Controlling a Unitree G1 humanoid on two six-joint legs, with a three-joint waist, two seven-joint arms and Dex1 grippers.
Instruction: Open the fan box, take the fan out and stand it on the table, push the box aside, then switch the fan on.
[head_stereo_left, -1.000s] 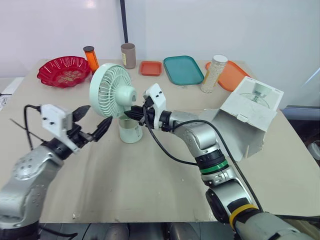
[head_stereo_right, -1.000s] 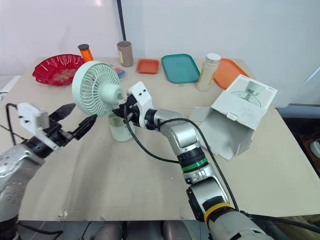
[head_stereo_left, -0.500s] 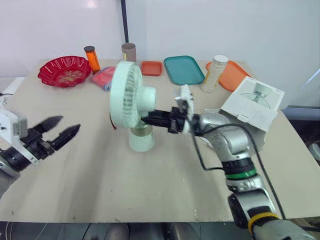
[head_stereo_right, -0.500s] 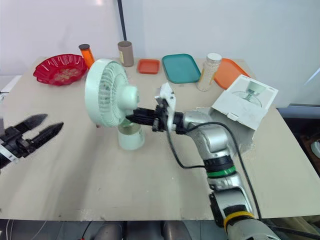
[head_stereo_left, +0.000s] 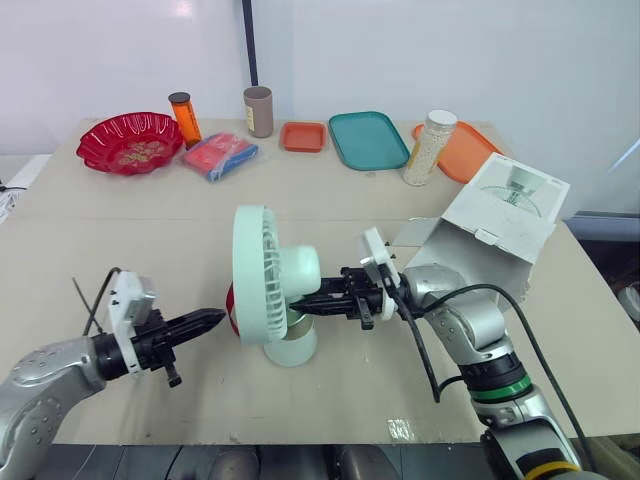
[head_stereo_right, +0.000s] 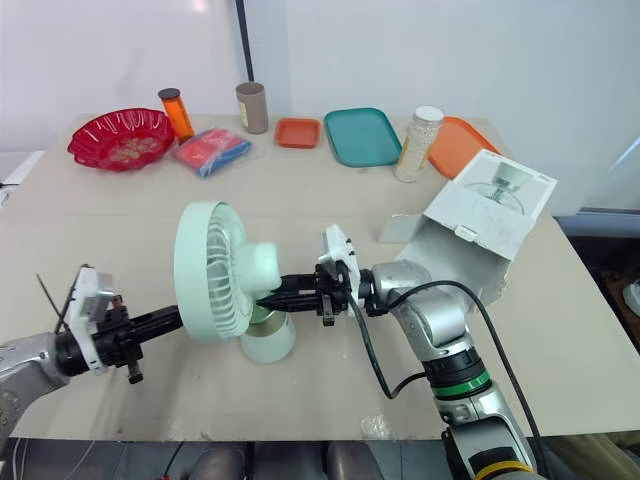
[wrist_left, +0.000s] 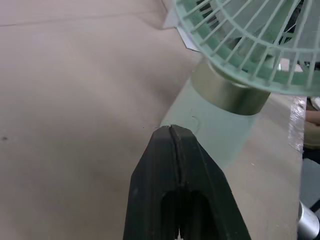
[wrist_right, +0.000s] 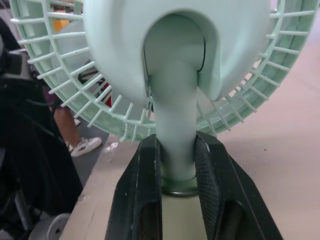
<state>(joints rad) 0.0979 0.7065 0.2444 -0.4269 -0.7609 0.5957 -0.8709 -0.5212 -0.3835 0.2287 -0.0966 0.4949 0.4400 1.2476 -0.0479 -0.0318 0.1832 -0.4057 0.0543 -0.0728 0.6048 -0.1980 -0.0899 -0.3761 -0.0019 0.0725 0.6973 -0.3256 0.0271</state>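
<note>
- Mint-green fan (head_stereo_left: 265, 290) stands upright on the tabletop (head_stereo_left: 340, 410).
- Right hand (wrist_right: 177, 146) clamps its neck from behind.
- Left hand (wrist_left: 171, 130), fingers pressed together, empty, points at its base.

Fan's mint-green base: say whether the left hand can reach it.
Probably yes: the shut left hand points at the mint-green fan base over bare table; the right hand grips the neck from the other side.

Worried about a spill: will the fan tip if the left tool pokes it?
Probably top-heavy: the fan carries a wide head over a small base. Likely light plastic, so a push could slide it. The right tool clamping the neck should steady it.
</note>
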